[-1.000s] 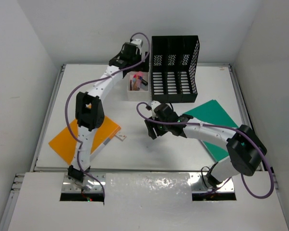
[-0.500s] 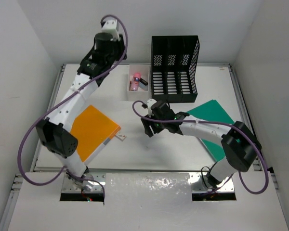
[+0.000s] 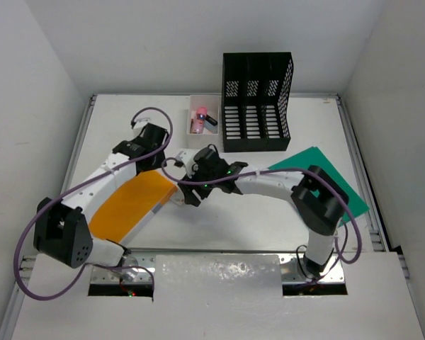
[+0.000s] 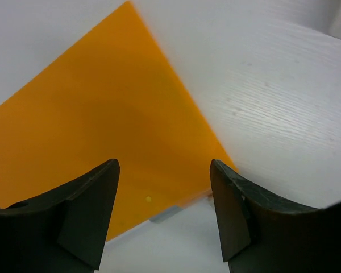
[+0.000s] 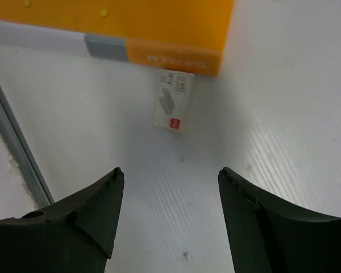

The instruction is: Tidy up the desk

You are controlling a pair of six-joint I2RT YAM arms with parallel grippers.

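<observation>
The desk [image 3: 227, 227] fills the top view, under both arms. The orange folder [image 3: 127, 205] lies at 8 o'clock. The left end effector [image 4: 163, 170] and right end effector [image 5: 170, 176] hang partly open and empty over it. They are so close they might bump, or push it away

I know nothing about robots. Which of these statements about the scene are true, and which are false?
1. The left gripper and the right gripper are both open and hold nothing. True.
2. The orange folder stands in the black file rack. False: it lies flat on the desk.
3. The green folder lies on the right side of the desk. True.
4. The small white box is empty. False: it holds a pink thing and a dark one.
</observation>
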